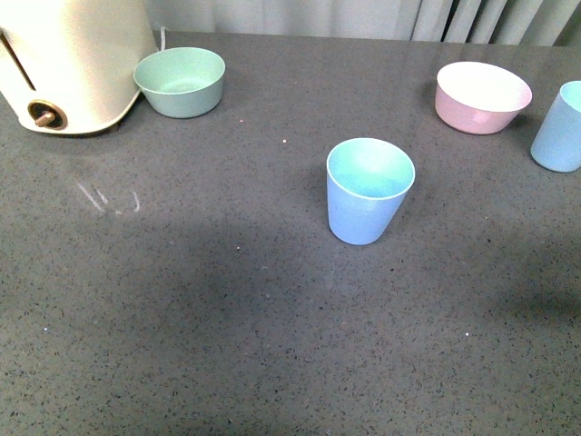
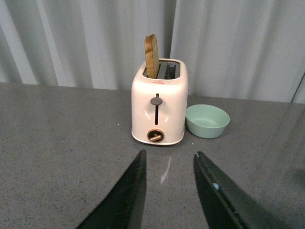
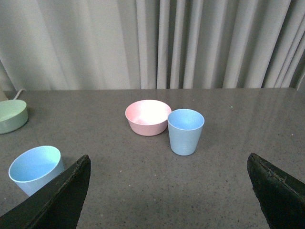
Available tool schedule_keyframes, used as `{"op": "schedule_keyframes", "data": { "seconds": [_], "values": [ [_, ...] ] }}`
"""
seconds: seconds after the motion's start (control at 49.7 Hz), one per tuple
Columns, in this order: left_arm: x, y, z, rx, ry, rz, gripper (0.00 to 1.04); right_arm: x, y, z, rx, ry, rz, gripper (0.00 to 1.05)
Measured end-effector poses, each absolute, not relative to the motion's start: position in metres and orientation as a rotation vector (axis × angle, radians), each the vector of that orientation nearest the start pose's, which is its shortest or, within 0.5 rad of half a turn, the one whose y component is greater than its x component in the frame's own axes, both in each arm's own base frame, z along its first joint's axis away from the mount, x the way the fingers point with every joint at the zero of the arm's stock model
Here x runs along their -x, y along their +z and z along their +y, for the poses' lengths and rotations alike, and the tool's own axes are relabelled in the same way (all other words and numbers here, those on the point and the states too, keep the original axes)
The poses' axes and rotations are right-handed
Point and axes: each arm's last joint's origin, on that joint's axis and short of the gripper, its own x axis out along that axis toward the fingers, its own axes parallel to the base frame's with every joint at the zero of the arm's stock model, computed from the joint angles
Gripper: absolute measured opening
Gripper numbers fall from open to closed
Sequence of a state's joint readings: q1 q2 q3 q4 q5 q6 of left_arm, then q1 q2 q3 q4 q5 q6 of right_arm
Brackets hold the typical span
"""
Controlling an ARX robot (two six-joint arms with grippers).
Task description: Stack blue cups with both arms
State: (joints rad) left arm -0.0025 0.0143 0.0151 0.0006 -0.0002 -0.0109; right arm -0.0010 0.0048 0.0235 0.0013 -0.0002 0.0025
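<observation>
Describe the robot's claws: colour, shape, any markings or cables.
Left claw: two matte black, flat fingers tapering to blunt tips. One carries a small pale fleck. Right claw: two black, grainy, wedge-shaped fingers with paler edges. No cables or sleeves show, and the front view shows neither arm.

The front view's edges cut off the right blue cup (image 1: 561, 127) and the toaster (image 1: 73, 54).

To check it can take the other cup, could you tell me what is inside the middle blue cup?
The middle blue cup: only its pale aqua inside shows, nothing in it. Its near inner wall is hidden by its own side.
</observation>
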Motion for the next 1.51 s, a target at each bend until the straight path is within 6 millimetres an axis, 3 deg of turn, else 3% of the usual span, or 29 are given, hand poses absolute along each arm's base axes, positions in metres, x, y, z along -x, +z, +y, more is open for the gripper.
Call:
{"op": "schedule_keyframes", "data": {
  "seconds": [0.161, 0.342, 0.463, 0.543, 0.624, 0.765, 0.886, 1.047, 1.308, 1.51],
  "values": [
    [-0.098, 0.168, 0.000, 0.011, -0.002, -0.001, 0.70, -0.097, 0.171, 0.000, -0.002, -0.001, -0.020, 0.96],
    [-0.098, 0.168, 0.000, 0.011, -0.002, -0.001, 0.96, -0.097, 0.171, 0.000, -0.002, -0.001, -0.020, 0.96],
    [-0.098, 0.168, 0.000, 0.009, -0.002, -0.001, 0.96, -0.097, 0.171, 0.000, -0.002, -0.001, -0.020, 0.96],
    [-0.098, 0.168, 0.000, 0.009, -0.002, -0.001, 0.96, -0.098, 0.169, -0.002, 0.026, 0.021, 0.142, 0.96],
    [-0.098, 0.168, 0.000, 0.009, -0.003, -0.001, 0.96, -0.108, 0.168, -0.014, 0.078, 0.008, 0.353, 0.96],
    [-0.098, 0.168, 0.000, 0.009, -0.003, -0.001, 0.96, -0.127, 0.174, -0.037, 0.152, -0.041, 0.387, 0.96],
    [-0.098, 0.168, 0.000, 0.009, -0.003, -0.001, 0.96, -0.166, 0.184, -0.066, 0.298, -0.070, 0.389, 0.96],
    [-0.098, 0.168, 0.000, 0.009, -0.003, -0.002, 0.96, -0.207, 0.179, -0.079, 0.411, -0.018, 0.470, 0.96],
    [-0.098, 0.168, 0.000, 0.009, -0.002, -0.002, 0.96, -0.283, 0.179, -0.080, 0.559, 0.107, 0.533, 0.96],
    [-0.098, 0.168, 0.000, 0.009, -0.003, -0.002, 0.96, -0.334, 0.169, -0.064, 0.657, 0.231, 0.611, 0.96]
  ]
}}
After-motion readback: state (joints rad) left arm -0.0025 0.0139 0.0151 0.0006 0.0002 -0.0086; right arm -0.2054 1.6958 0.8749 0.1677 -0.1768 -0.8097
